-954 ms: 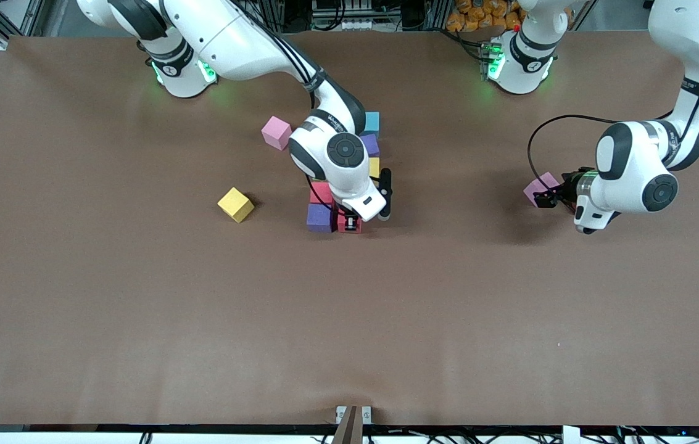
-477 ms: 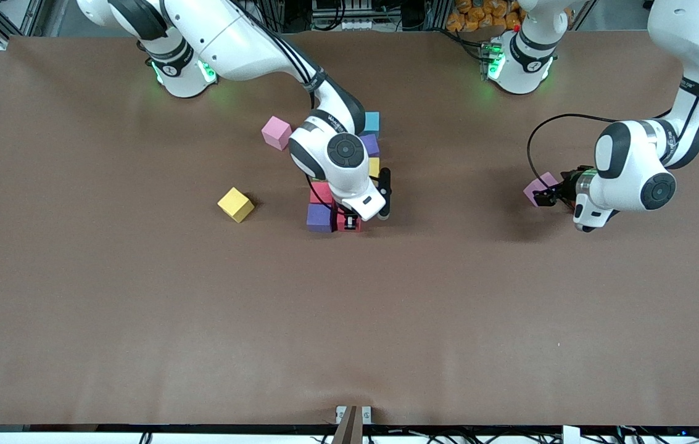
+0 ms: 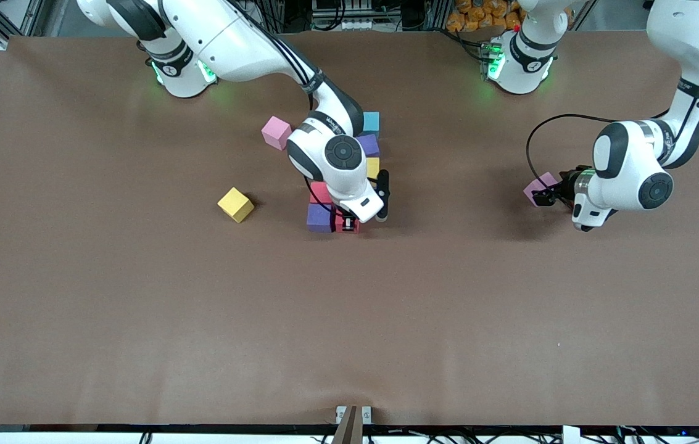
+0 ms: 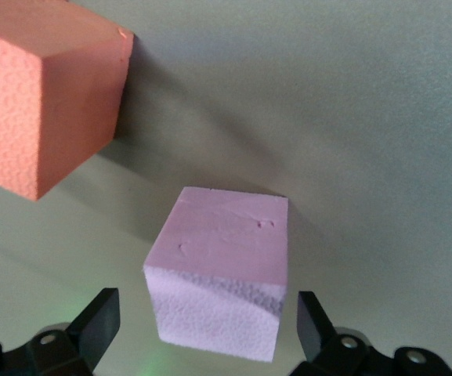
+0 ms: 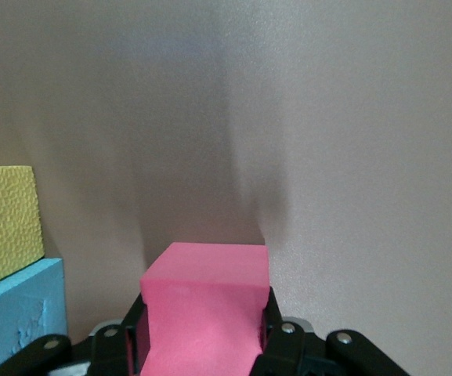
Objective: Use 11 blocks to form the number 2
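Note:
My right gripper [image 3: 347, 224] is shut on a red block [image 5: 204, 309] and holds it low beside a purple block [image 3: 319, 217], at the end of the block cluster nearest the front camera. The cluster also has a red block [image 3: 319, 192], a yellow block [image 3: 374, 166], a purple block [image 3: 369, 144] and a light blue block [image 3: 372, 121]; my right arm hides its middle. My left gripper [image 3: 543, 197] is open around a pink block [image 4: 222, 235] without touching it, toward the left arm's end of the table. An orange block [image 4: 41, 94] lies close by.
A loose pink block [image 3: 276, 132] lies beside the cluster toward the right arm's end. A loose yellow block [image 3: 235, 204] lies farther toward that end. The right wrist view shows a yellow block [image 5: 2, 223] and a light blue block [image 5: 18, 313] beside the held one.
My right gripper has shifted slightly toward the purple block with the red block in it. My left arm has edged a little toward the cluster, its gripper still around the pink block.

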Motion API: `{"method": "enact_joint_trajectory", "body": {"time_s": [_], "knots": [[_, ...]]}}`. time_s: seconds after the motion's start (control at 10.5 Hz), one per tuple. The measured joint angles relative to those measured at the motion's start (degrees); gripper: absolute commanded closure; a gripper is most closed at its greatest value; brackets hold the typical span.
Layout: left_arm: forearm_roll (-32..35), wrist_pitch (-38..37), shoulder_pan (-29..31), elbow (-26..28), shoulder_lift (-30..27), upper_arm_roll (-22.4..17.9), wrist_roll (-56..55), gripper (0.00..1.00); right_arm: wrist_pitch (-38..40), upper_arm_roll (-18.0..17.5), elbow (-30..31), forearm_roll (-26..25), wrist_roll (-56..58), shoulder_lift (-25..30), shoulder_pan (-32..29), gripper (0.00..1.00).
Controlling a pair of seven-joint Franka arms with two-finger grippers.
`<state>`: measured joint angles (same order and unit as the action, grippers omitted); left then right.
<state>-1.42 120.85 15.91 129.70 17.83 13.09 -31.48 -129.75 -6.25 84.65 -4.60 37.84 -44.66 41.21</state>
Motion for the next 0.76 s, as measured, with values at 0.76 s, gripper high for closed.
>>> {"method": "enact_joint_trajectory", "body": {"time_s": [0.76], "knots": [[0.0, 1.7, 0.0, 0.0, 2.1, 0.0, 0.0, 0.3, 0.0, -0.2, 0.9, 0.0, 0.0, 0.5, -0.3, 0.49]]}}
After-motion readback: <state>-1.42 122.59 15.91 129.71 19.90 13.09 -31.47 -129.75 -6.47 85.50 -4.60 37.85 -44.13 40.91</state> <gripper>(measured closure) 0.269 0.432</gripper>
